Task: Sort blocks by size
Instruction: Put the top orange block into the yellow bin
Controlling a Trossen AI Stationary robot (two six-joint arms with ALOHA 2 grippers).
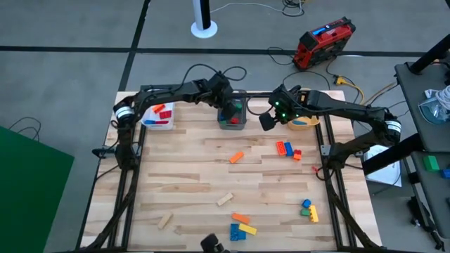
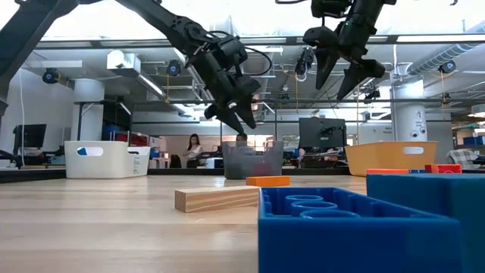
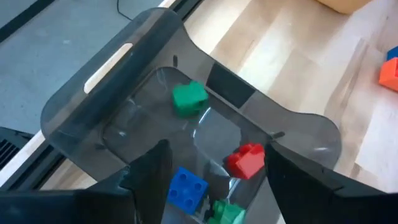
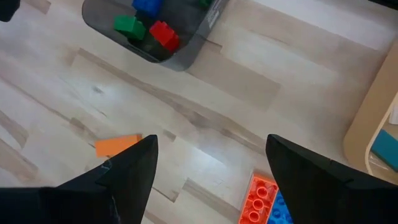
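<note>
Grey bin (image 1: 232, 121) at the far middle is holding small red (image 3: 246, 159), green (image 3: 188, 98) and blue blocks (image 3: 186, 186). Left gripper (image 3: 211, 174) is hovering over it, fingers spread, gripping nothing. Right gripper (image 4: 211, 165) is hanging released just right of the bin, above the table (image 1: 190, 183). Other blocks are lying scattered: orange block (image 1: 236, 157) mid-table, more at near right.

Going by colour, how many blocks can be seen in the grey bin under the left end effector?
green blocks: 2
red block: 1
blue block: 1
Total: 4 blocks visible in the grey bin
</note>
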